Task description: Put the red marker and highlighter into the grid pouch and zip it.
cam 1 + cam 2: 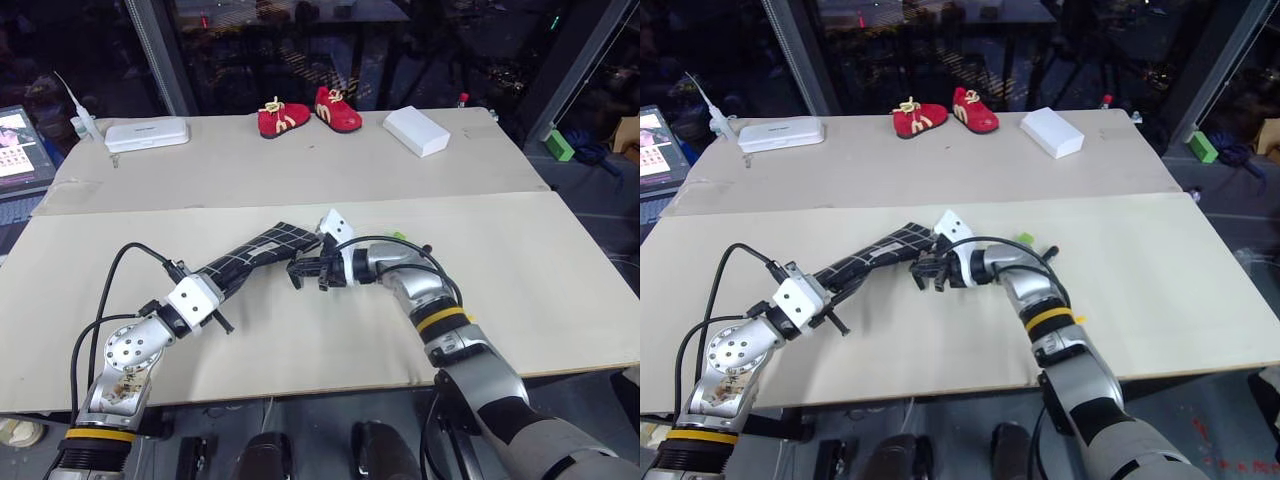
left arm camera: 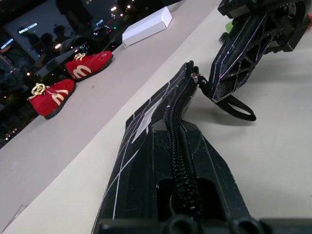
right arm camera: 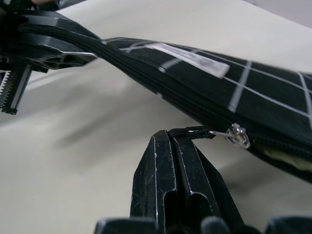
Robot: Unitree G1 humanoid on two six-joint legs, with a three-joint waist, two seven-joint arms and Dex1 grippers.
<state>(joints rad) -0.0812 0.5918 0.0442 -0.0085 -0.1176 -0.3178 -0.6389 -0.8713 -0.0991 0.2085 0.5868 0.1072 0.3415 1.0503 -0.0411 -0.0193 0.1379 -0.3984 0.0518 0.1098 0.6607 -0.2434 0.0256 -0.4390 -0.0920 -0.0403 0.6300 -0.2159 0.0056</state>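
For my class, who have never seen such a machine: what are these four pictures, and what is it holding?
A two-armed robot works at a table. Two pictures look down from its head; two come from cameras on its wrists. The left gripper is shut on one end of the grid pouch, which it holds off the table. The right gripper is shut on the zipper pull cord. A green highlighter lies just behind the right arm. At the far edge lie red shoes and white boxes.

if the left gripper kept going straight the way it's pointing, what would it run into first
Probably the right gripper. The left gripper, shut on the grid pouch, points along it toward the far end, where the right fingers pinch the zipper pull cord. Depth is uncertain.
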